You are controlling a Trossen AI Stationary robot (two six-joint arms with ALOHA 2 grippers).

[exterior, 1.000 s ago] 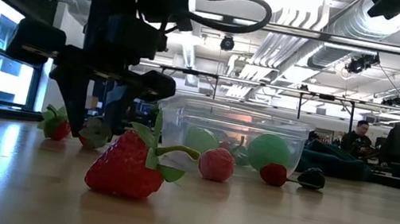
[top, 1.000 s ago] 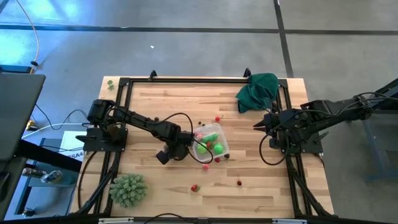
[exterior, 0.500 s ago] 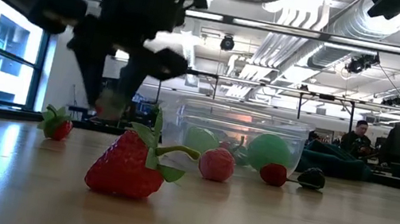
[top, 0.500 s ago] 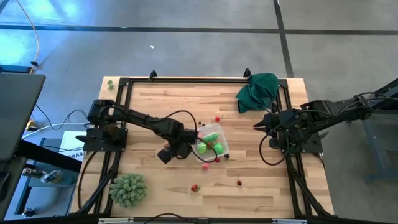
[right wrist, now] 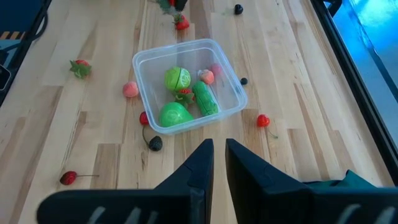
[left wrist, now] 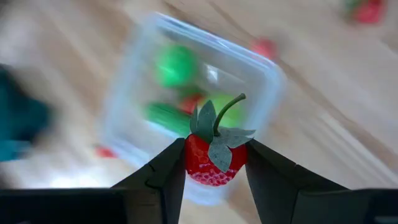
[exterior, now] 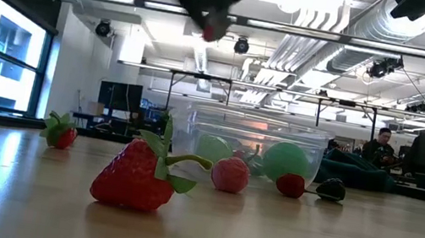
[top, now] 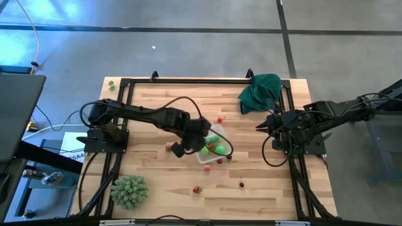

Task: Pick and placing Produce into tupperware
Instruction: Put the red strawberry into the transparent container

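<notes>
We see strawberry (left wrist: 210, 158), red, seeded, green leafy cap, pinched between left gripper (left wrist: 211, 168) fingers, hanging above clear round-cornered tupperware (right wrist: 144, 60). Left arm stretched over tupperware's edge. Tupperware holds smooth green pieces (right wrist: 177, 79). Right gripper (right wrist: 218, 163) near-closed, empty, well beside tupperware.

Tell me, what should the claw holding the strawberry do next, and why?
Probably ease down a little and let go: the left claw grips a strawberry above the clear tupperware, which already holds green pieces.
</notes>
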